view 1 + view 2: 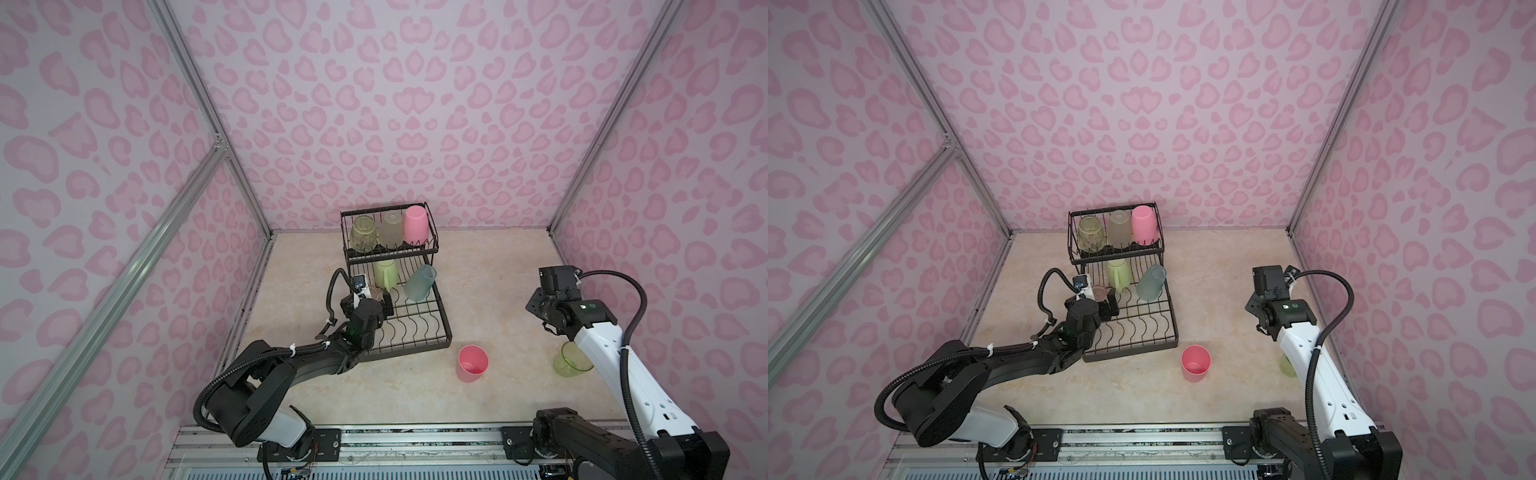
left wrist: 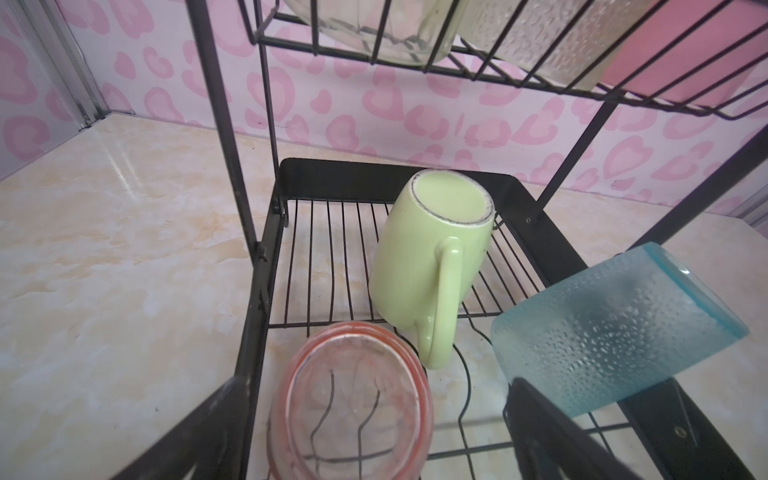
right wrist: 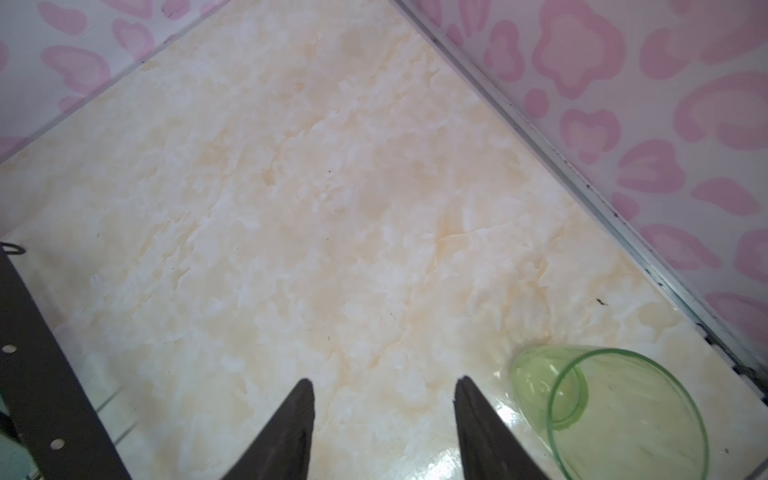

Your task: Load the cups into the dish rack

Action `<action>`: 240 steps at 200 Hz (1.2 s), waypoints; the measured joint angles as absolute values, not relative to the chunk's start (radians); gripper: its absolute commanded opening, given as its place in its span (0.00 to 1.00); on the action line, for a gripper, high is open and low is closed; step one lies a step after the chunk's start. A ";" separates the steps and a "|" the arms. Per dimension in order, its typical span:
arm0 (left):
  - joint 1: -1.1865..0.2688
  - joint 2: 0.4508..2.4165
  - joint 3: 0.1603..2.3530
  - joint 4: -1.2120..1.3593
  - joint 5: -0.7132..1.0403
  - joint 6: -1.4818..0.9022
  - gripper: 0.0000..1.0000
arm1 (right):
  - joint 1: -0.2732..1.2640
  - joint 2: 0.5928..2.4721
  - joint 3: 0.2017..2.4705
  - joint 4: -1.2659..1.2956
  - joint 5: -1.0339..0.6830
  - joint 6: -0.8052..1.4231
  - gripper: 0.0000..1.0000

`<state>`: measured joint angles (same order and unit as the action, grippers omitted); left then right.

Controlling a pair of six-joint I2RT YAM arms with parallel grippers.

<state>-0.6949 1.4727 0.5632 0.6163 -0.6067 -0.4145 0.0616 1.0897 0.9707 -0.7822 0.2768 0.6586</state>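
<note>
The black wire dish rack [image 1: 446, 328] [image 1: 1173, 328] stands mid-table. Its upper basket holds a yellow-green cup [image 1: 363, 235], a frosted grey cup [image 1: 390, 227] and a pink cup [image 1: 416, 224]. On the lower tray are a pale green mug [image 2: 419, 266], a teal cup [image 2: 615, 324] and a pink-orange cup [image 2: 353, 407]. My left gripper [image 2: 374, 386] is open wide around the pink-orange cup, with a gap on each side. A pink cup [image 1: 472, 363] and a yellow-green cup [image 3: 615, 411] stand on the table. My right gripper [image 3: 385, 380] is open and empty beside the yellow-green cup.
Pink-patterned walls close the table on three sides, with metal frame rails at the corners. The right arm [image 1: 602, 345] partly hides the yellow-green cup in both top views. Bare marble tabletop [image 1: 490, 282] lies between the rack and the right arm.
</note>
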 measured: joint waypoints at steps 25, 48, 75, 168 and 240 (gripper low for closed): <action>-0.698 1.464 0.558 0.617 -0.597 -0.404 0.99 | -0.007 1.064 0.980 -0.828 0.288 0.670 0.52; -0.701 1.453 0.552 0.623 -0.584 -0.396 1.00 | -0.069 1.060 0.987 -0.867 0.271 0.674 0.52; -0.705 1.441 0.546 0.627 -0.572 -0.389 1.00 | -0.147 1.077 0.985 -0.916 0.229 0.684 0.50; -0.723 1.415 0.534 0.654 -0.545 -0.343 1.00 | -0.316 1.140 0.919 -0.976 0.047 0.669 0.50; -0.725 1.415 0.535 0.654 -0.516 -0.339 1.00 | -0.410 1.221 0.870 -0.931 -0.012 0.631 0.50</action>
<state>-0.7246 1.4147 0.5350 0.6537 -0.5163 -0.3393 -0.4099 1.2209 0.8703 -0.9314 -0.0120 0.6312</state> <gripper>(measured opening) 0.996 0.505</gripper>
